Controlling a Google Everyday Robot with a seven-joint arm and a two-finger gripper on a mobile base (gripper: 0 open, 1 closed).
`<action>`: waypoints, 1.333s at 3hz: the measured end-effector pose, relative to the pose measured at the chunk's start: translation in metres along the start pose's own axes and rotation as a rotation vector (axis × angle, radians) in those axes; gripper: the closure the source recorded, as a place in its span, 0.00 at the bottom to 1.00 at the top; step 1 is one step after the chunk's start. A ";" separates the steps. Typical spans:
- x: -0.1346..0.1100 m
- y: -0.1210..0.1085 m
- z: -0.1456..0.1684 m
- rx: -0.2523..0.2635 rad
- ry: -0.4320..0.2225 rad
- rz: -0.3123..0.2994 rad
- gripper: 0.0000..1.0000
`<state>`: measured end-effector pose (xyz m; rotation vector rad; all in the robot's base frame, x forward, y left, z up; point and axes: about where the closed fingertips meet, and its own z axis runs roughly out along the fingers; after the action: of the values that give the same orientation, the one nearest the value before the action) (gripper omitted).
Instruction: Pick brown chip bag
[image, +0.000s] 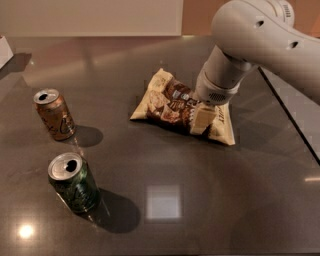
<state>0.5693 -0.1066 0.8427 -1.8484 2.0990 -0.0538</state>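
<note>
Dark tabletop (225, 200): gripper (202, 122) on right half of brown chip bag (167, 102); can't tell whether clenched. Pinch crinkly film firmly, then lift straight.

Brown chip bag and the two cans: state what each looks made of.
Brown chip bag: likely thin plastic film, slightly glossy; its surface is crinkled and creased. The gripper sits at its right part. Brown can and green can: probably aluminium, painted sides, bare silvery tops with opened mouths. Table: dark, polished, perhaps stone or laminate; it mirrors the lights.
</note>
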 end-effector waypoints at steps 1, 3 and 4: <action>0.004 -0.006 -0.009 0.001 -0.005 0.015 0.64; -0.005 -0.028 -0.062 -0.040 -0.088 0.074 1.00; -0.010 -0.043 -0.095 -0.055 -0.119 0.098 1.00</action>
<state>0.5852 -0.1215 0.9454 -1.7314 2.1240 0.1357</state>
